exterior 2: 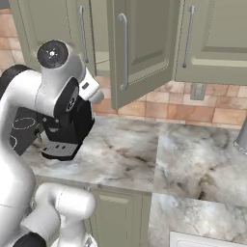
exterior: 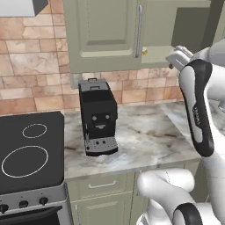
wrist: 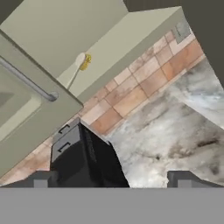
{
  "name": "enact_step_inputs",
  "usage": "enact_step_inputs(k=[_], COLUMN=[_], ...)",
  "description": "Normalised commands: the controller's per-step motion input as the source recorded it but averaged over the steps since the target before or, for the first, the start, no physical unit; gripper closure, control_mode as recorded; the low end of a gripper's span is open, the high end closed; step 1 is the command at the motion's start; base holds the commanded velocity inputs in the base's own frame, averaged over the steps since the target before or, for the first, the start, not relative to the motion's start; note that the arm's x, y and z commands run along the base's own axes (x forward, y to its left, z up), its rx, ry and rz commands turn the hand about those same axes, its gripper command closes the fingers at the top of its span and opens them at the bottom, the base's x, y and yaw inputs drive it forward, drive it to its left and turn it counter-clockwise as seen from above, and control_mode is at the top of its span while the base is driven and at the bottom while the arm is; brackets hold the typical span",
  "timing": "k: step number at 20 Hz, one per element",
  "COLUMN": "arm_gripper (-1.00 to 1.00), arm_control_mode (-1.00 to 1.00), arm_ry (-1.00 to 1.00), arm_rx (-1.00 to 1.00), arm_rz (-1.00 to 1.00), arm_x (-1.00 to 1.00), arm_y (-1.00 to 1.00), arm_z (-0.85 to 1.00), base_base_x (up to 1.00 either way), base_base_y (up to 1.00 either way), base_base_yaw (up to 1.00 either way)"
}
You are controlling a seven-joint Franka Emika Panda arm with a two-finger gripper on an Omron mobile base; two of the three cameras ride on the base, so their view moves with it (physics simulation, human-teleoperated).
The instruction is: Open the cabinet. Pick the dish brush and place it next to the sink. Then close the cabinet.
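Two panelled sage-green doors front the wide wall cabinet (exterior: pixel 105 35), each with a long vertical silver bar handle; the left door is shut, while the right door (exterior 2: pixel 140 48) is swung out over the counter, its panelled outer face turned toward the right base camera. Inside the opened half lies a small dish brush (wrist: pixel 83 63) with a thin pale handle and a yellow head, flat on the cabinet floor near the front edge; it is tiny and blurred, so its bristles cannot be made out, and in the left base view it is just a yellow speck (exterior: pixel 144 52) beside the shut door's handle. The two-finger dark gripper (wrist: pixel 111 178) hangs in the air before the cabinet with its jaws spread wide and nothing between them; its tips are cut by the lower edge of the hand view. Below, a boxy black coffee machine (exterior: pixel 98 116) with a perforated silver drip tray stands on the glossy grey-and-cream marbled stone counter (exterior: pixel 149 136); the white arm covers much of it in the right base view. A backsplash of rough terracotta and beige tiles (exterior: pixel 30 70) runs behind. At the left sits a flat black glass hob (exterior: pixel 28 151) with white ring marks, cut off by the frame, above knobs. Low green drawer fronts (exterior: pixel 101 184) with short handles run under the counter.
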Motion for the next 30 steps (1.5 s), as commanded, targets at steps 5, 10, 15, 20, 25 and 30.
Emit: enact_step_inputs(k=[5, 10, 15, 20, 25, 30], arm_gripper=[-1.00, -1.00, -1.00, -1.00, -1.00, -1.00], arm_control_mode=[-1.00, -1.00, -1.00, -1.00, -1.00, -1.00], arm_ry=[-0.05, -0.11, -0.18, -0.25, -0.22, -0.16], arm_rx=[0.00, 0.00, 0.00, 0.00, 0.00, 0.06], arm_rz=[-0.39, -0.37, -0.34, -0.34, -0.32, -0.23], arm_x=[0.58, 0.55, 0.30, 0.25, 0.27, 0.16], arm_y=[0.08, 0.00, -0.07, -0.12, -0.16, -0.29], arm_z=[-0.01, 0.00, 0.02, 0.00, 0.01, 0.05], base_base_x=[0.00, 0.00, 0.00, 0.00, 0.00, 0.00], base_base_y=[0.00, 0.00, 0.00, 0.00, 0.00, 0.00], base_base_yaw=[0.00, 0.00, 0.00, 0.00, 0.00, 0.00])
